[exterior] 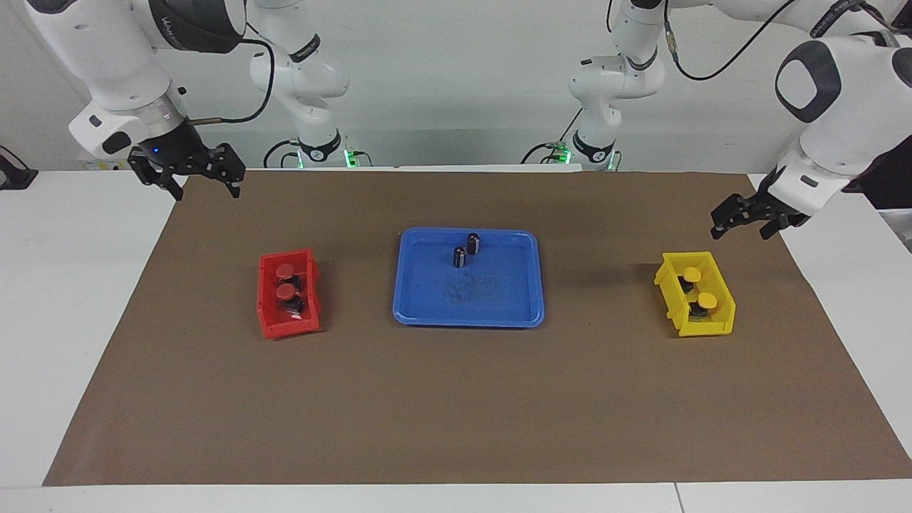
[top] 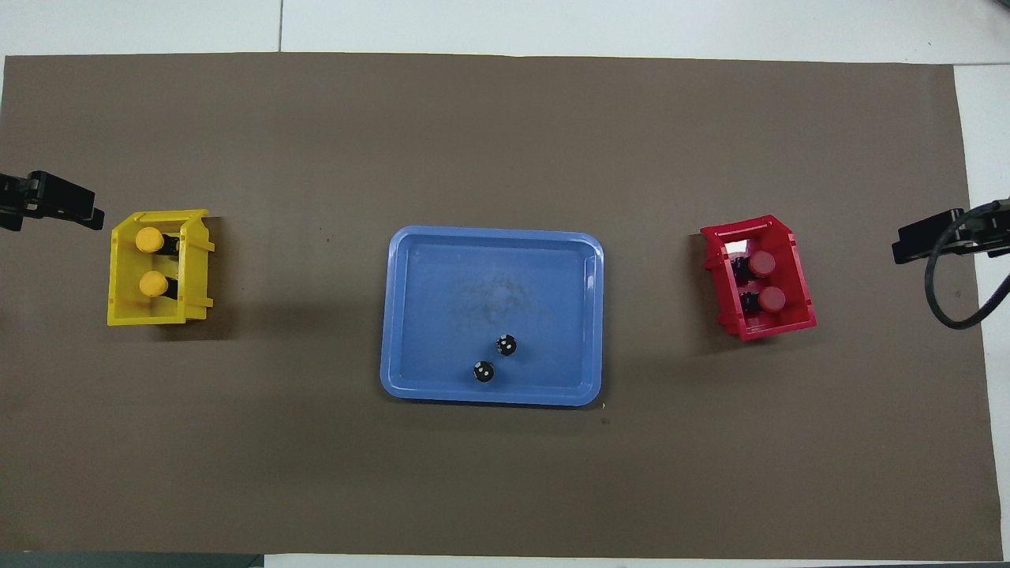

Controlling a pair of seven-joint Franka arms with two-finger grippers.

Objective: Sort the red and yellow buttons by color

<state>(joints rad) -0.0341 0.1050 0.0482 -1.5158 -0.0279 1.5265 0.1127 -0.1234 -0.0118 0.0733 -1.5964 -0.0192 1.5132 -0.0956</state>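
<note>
Two red buttons (exterior: 286,271) (exterior: 285,292) lie in the red bin (exterior: 288,326) toward the right arm's end of the table; the overhead view shows them too (top: 762,263) (top: 772,297). Two yellow buttons (exterior: 691,274) (exterior: 706,299) lie in the yellow bin (exterior: 702,328) toward the left arm's end, also in the overhead view (top: 148,239) (top: 153,283). My right gripper (exterior: 201,182) is open and empty, raised over the mat's edge near the red bin. My left gripper (exterior: 741,228) is open and empty, raised beside the yellow bin.
A blue tray (exterior: 467,313) stands mid-table between the bins and holds two dark capless cylinders (exterior: 460,256) (exterior: 473,243), upright in the part nearer the robots. A brown mat (exterior: 456,413) covers the table.
</note>
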